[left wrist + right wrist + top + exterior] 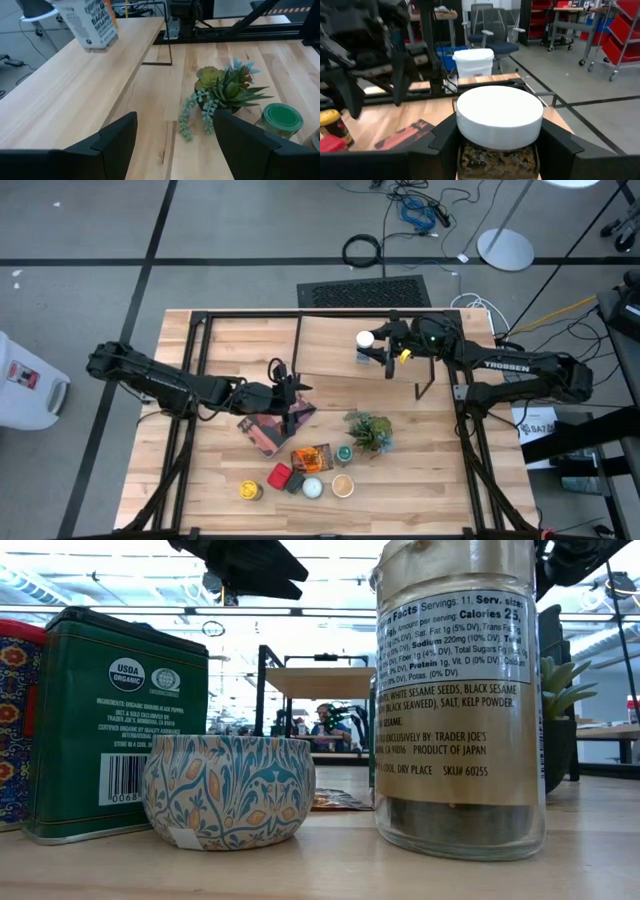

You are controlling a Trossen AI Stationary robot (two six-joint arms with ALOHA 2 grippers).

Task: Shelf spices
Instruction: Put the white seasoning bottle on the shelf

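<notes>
My right gripper (376, 350) is shut on a white-capped spice jar (365, 339) over the shelf (330, 345), a light-wood board on a thin black frame at the table's far middle. My left gripper (293, 394) hovers open above the maroon book (272, 430) and touches nothing. Its wrist view shows the labelled jar (92, 25) on or just above the shelf board (75, 95). Several other spices stand near the front edge: a yellow-lidded jar (250, 490), a red tin (279, 476), a green-lidded jar (344, 453) and an orange packet (311, 456). My right gripper pinches the jar's body just under its white cap (499, 117), one finger (445, 140) on each side. It comes from the table's right, slanting slightly down. The jar is upright. Whether its base (96, 47) rests on the shelf board or hangs just above it, I cannot tell.
A green potted plant (368, 430) stands right of the book, between the shelf and the spice group. In the low view a green tin (115, 725), a patterned tin (228, 790) and a tall labelled jar (460, 700) stand close to the camera. Black frame rails run along both table sides.
</notes>
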